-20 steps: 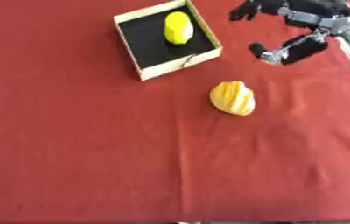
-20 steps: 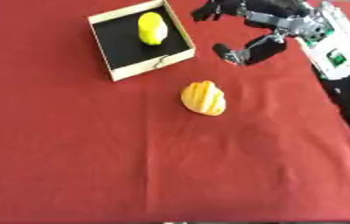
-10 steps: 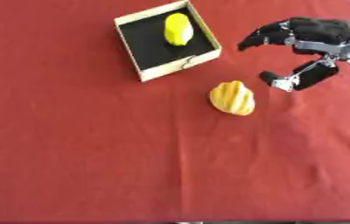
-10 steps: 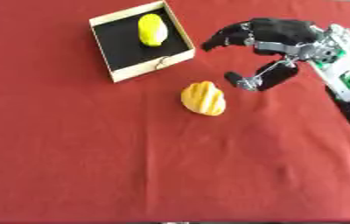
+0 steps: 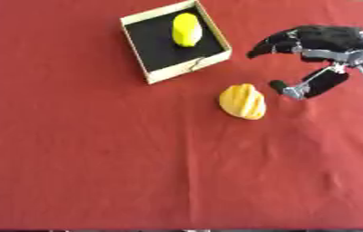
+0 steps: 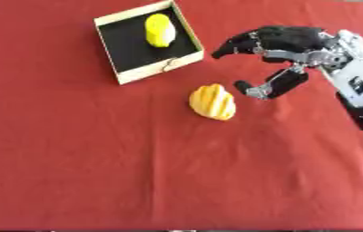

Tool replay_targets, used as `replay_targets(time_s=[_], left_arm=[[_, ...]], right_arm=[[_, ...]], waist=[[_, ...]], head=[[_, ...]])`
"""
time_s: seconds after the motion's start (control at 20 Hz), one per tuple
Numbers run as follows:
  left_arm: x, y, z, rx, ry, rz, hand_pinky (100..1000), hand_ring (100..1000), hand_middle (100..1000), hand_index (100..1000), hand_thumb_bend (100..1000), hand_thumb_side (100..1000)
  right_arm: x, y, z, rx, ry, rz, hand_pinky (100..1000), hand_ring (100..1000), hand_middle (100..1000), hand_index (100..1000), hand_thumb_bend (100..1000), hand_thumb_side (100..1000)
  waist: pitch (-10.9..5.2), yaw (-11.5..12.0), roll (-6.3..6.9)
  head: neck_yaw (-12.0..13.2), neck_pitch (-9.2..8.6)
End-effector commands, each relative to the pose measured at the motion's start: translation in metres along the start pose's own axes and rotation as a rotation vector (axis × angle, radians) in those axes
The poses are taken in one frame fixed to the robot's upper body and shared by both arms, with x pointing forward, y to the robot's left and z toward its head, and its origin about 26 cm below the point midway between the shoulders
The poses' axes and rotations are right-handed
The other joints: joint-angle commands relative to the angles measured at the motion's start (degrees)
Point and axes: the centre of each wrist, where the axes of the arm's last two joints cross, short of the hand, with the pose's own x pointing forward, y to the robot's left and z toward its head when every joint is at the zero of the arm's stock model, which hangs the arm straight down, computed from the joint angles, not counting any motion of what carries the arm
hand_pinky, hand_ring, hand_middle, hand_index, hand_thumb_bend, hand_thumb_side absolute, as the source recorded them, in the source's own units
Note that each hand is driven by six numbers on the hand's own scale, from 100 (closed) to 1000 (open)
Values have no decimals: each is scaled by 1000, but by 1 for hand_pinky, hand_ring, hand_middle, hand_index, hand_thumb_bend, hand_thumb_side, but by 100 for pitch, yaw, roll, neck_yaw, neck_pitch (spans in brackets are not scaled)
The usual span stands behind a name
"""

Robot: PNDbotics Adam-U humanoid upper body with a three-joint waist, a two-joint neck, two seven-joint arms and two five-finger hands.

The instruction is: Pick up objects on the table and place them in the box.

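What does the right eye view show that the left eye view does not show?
Only the right eye view shows the white forearm behind the right hand. Only the left eye view shows a wider stretch of red table left of the box. Both show the box holding a yellow object, the ridged yellow-orange object on the cloth, and the open right hand beside it, not touching.

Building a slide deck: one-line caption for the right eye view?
Right hand, open, nears a ridged orange-yellow bread roll on the red cloth; a yellow object already lies in the box.
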Motion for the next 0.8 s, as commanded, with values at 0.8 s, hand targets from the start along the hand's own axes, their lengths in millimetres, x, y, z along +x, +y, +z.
replay_targets(time_s=[0.8], left_arm=[[5, -3, -10, -23, -32, 18, 873, 782, 759, 855, 124, 722]], right_arm=[[-15, 14, -7, 219, -86, 54, 751, 866, 833, 965, 100, 606]], waist=[[-32, 91, -45]], head=[[35, 25]])
